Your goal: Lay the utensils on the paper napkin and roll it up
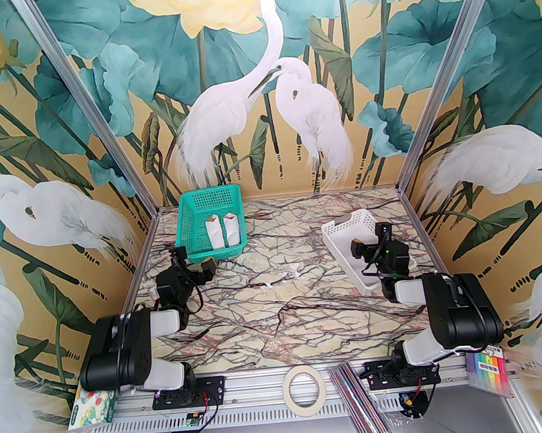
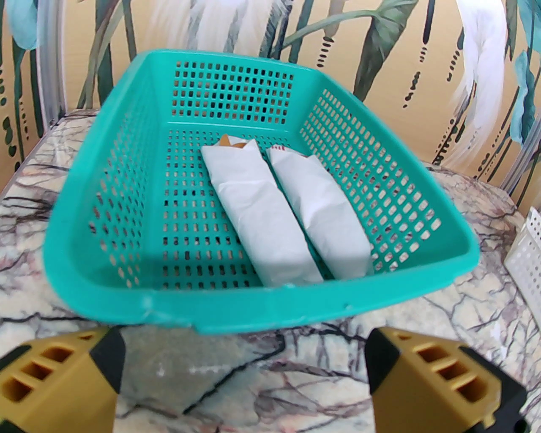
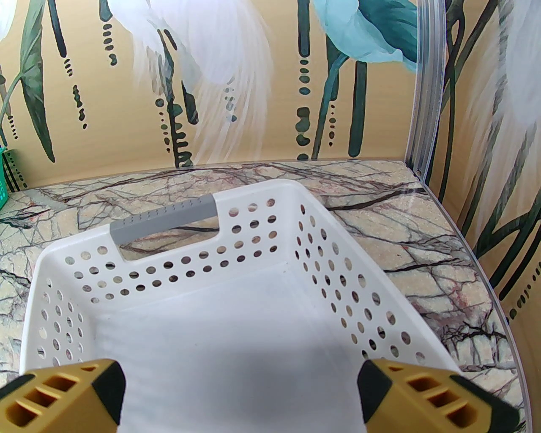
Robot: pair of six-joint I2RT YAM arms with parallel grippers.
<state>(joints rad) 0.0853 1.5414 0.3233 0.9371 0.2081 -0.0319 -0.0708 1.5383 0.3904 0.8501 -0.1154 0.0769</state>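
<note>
Looking from your left gripper (image 2: 245, 368), you find its jaws spread wide and empty just short of the green basket (image 2: 253, 308), likely because the paper napkin (image 2: 262, 215) lies rolled inside, the utensils (image 2: 229, 140) peeking out brown, beside 1 other roll (image 2: 325, 211). Your right gripper (image 3: 241, 380) hangs open, holding nothing, above the white basket (image 3: 165, 217).

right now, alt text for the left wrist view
A teal basket on a marble table holds two white napkin rolls side by side: the left roll, orange-brown tips showing at its far end, and the right roll. The left gripper hangs open and empty just short of the near rim.
</note>
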